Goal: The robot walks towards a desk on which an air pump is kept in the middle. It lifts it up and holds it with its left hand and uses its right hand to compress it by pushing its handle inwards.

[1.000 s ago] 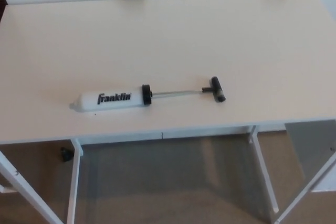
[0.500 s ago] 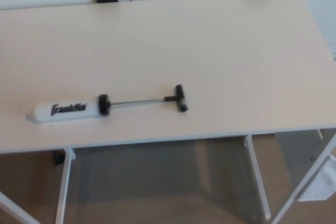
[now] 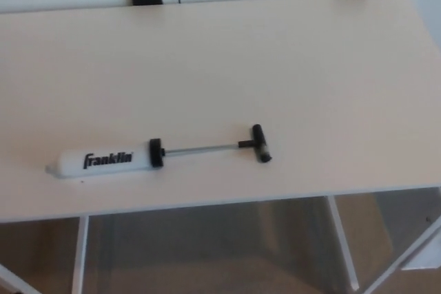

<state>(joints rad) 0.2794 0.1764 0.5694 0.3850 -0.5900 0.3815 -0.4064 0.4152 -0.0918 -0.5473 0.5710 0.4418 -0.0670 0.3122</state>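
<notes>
Approach phase. Neither hand appeared in the head view, so their state could not be told. The air pump [image 3: 107, 161] lay near the desk's [image 3: 310, 67] front edge, handle [image 3: 260, 143] drawn out rightward; a left-hand grasp on the barrel seemed advisable. Beyond, bare desktop offered working room.

A white air pump [image 3: 107, 161] printed "Franklin" lies flat at the lower left of the pale desk [image 3: 275, 60], its rod [image 3: 201, 147] drawn out toward the black T-handle [image 3: 260, 143] near the frame's lower centre.
</notes>
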